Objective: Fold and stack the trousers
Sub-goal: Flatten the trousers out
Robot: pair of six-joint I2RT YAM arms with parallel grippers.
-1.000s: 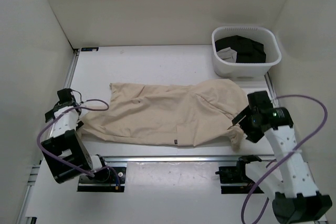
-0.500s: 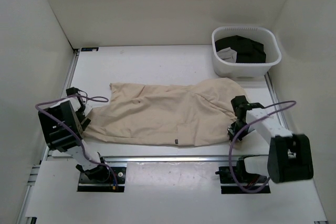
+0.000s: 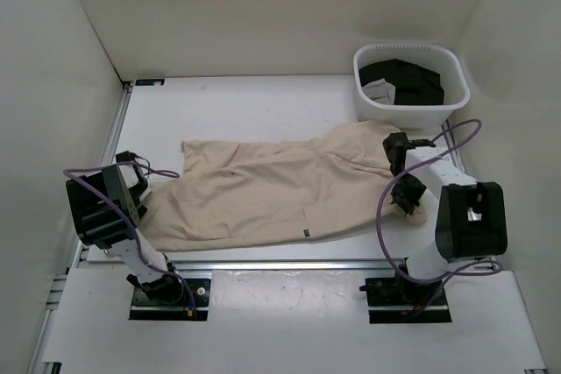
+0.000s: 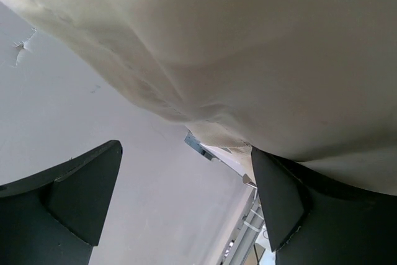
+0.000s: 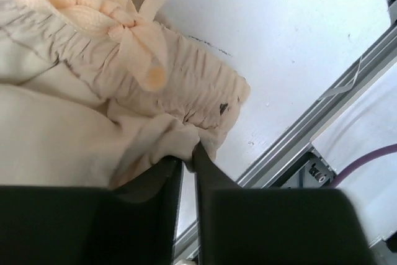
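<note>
1. The beige trousers [image 3: 263,194] lie spread lengthwise across the worktop [image 3: 245,107], with the waistband [image 5: 192,85] at the right and the leg ends at the left.
2. The right tool [image 3: 408,194] is clamped on the trousers. In the wrist view its fingers meet on a pinch of cloth [image 5: 186,159] just below the gathered waistband and the knotted drawstring [image 5: 133,35].
3. The left tool [image 3: 136,188] sits low at the leg ends with its fingers apart [image 4: 186,203]. Cloth hangs above them and nothing is gripped yet.
4. The step in hand looks like securing both ends for the first fold.
5. To do it well, the left tool should slide under the hem and close on both layers, not just the top one.
6. The right pinch is small and near the edge, so any lift should be slow to keep the cloth from slipping out.
7. Both ends should rise level and move together, keeping the fabric lightly taut so the fold lands straight.
8. The basket [image 3: 368,107] of dark garments stands just beyond the waistband, so the right arm should stay clear of it.
</note>
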